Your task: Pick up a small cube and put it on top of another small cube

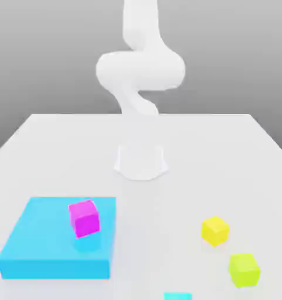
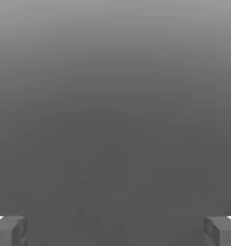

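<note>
The white worktop (image 1: 225,152) carries everything, running back to a grey backdrop. On it, at the middle rear, the white Panda arm (image 1: 140,70) rises from its round base (image 1: 141,163) and curls up out of the top of the exterior view.

Next in size is a flat cyan block (image 1: 43,249) at the exterior view's left front. A magenta cube (image 1: 84,218) sits on its top face, near the block's right rear part.

In the hand view the gripper (image 2: 115,230) stands wide: its two grey fingertips (image 2: 9,230) sit far apart at opposite sides, with plain grey background between them and nothing held.

The small bright yellow cube (image 1: 215,230) rests on the worktop at the exterior view's right front, well apart from the cyan block and out in front of the arm's base. It does not lie between the gripper's fingertips. Just beside it, nearer the camera and a little further to the exterior view's right, lies a lime yellow-green cube (image 1: 244,269); the two are apart. A small cyan piece (image 1: 177,296) is cut by the front edge.
</note>
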You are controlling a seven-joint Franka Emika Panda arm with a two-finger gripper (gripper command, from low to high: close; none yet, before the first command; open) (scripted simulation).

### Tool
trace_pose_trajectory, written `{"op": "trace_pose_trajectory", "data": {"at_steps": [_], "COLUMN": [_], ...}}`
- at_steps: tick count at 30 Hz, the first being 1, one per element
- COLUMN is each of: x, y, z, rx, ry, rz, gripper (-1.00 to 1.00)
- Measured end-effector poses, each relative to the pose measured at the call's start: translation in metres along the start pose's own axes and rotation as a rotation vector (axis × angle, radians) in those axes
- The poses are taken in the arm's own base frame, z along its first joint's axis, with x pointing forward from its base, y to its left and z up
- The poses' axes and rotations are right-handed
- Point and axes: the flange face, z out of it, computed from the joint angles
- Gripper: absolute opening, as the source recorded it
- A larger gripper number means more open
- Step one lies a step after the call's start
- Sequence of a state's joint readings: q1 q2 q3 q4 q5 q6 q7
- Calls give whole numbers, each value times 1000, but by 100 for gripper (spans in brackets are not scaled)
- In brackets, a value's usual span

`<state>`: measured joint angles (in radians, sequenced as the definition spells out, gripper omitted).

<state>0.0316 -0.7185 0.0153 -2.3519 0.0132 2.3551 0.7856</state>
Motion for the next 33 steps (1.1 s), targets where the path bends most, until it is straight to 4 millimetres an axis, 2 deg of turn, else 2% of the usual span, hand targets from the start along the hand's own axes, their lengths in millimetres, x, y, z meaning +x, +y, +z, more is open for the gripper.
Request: {"op": "trace_pose_trajectory", "data": {"at_steps": [3,7,11,14,17,18,20,27,28,33], "x": [-37,-102,-176,-235,-294,-317,-350,-388,-391,-391], "y": [-5,2,23,48,81,92,119,158,161,161], "z": [79,167,235,274,301,307,318,365,369,369], "rx": [-50,-117,-187,-242,-299,-315,-354,-372,-372,-372], "ry": [-107,-239,-361,-447,-530,-560,-606,-628,-627,-627], "rz": [-64,-152,-245,-317,-392,-428,-472,-485,-485,-485], "gripper": [0,0,0,0,0,0,0,0,-100,-100]}}
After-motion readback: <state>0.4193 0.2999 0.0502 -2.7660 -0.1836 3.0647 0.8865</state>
